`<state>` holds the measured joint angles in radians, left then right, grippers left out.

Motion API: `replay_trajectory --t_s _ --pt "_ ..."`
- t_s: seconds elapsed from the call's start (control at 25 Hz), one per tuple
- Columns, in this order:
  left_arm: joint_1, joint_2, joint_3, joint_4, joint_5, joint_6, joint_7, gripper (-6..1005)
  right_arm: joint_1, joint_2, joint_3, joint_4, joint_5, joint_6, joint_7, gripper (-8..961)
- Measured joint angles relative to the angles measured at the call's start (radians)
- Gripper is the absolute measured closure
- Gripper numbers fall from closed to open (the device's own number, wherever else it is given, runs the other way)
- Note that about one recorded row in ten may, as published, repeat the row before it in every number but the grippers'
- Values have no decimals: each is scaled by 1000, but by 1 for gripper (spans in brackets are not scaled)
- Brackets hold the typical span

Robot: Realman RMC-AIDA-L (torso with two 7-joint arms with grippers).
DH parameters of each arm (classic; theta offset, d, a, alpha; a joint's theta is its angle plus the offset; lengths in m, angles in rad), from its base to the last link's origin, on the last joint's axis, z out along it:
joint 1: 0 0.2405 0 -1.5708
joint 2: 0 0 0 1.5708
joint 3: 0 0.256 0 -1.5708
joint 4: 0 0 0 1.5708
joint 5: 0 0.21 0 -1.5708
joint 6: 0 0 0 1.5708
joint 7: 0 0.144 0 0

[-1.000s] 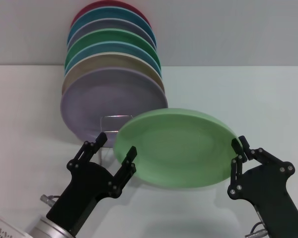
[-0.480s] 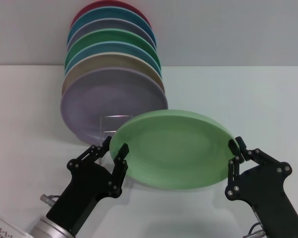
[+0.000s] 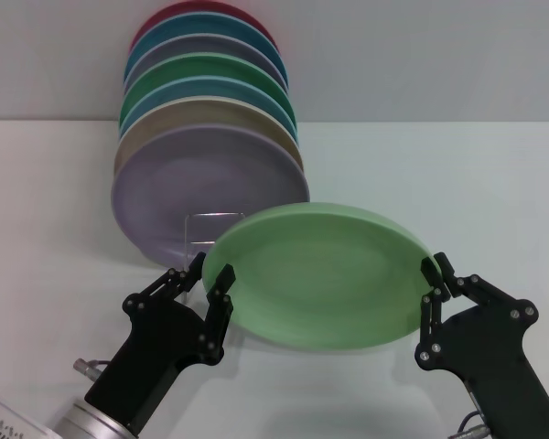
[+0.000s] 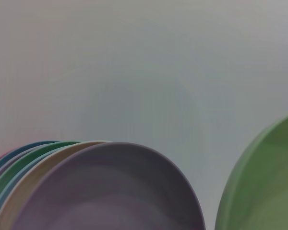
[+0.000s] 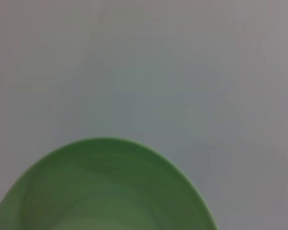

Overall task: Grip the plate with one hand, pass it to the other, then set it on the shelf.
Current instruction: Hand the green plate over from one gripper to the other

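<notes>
The pale mint-green plate hangs tilted in the air between my two grippers. My right gripper is shut on its right rim. My left gripper is part open around its left rim, one finger in front of the rim and one behind. The plate also shows in the left wrist view and in the right wrist view. The shelf, a thin silver wire rack, stands just behind the plate's left edge, mostly hidden by plates.
A row of upright plates stands in the rack at back left: a lilac plate in front, also in the left wrist view, then beige, teal, emerald-green and others. The white table spreads to the right.
The plate has moved left into my left gripper, whose fingers have partly closed around its left rim. My right gripper keeps its hold. Over the last half second almost nothing has moved.
</notes>
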<state>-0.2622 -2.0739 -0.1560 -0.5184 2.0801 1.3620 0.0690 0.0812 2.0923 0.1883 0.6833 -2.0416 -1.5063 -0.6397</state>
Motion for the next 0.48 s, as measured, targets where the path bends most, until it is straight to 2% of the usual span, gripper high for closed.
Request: replay_trajectory --t_s 0.48 --pt "-15 0 4 6 0 0 0 722 -16 0 -4 17 54 -12 -10 932"
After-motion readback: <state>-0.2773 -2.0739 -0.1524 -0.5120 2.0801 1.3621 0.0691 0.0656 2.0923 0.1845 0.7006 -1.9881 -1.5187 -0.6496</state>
